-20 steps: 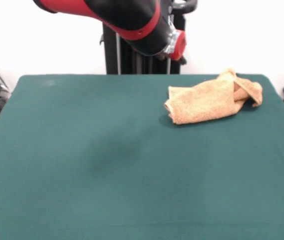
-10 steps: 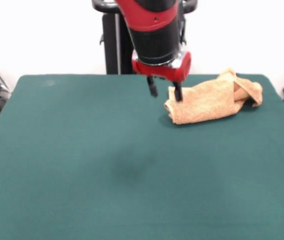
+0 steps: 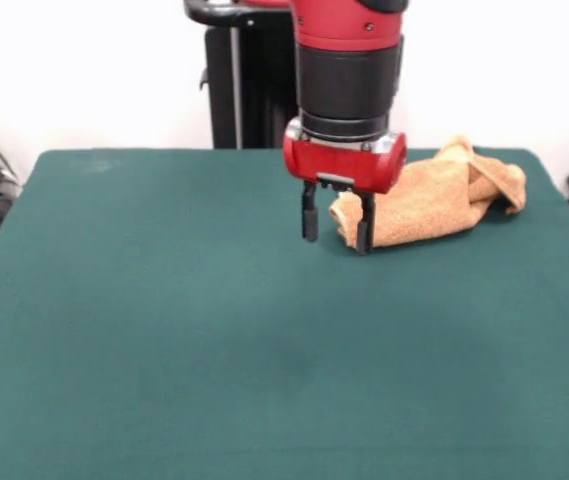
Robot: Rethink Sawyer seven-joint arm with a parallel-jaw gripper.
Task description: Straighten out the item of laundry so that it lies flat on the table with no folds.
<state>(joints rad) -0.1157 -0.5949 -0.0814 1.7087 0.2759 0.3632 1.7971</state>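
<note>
We see the fluffy orange-tan terry towel (image 3: 434,200) lying bunched in a lumpy, rolled heap with thick folds, toward the far right part of the bench (image 3: 214,340), whose flat top is covered in dark green felt-like cloth. The hand (image 3: 337,227), two slim black fingers under a glossy red housing, hangs spread and empty at the towel's rounded left end.

Bright, even overhead light; a soft dim shadow lies mid-way on the dark green felt table (image 3: 114,330); mild overall softness.
</note>
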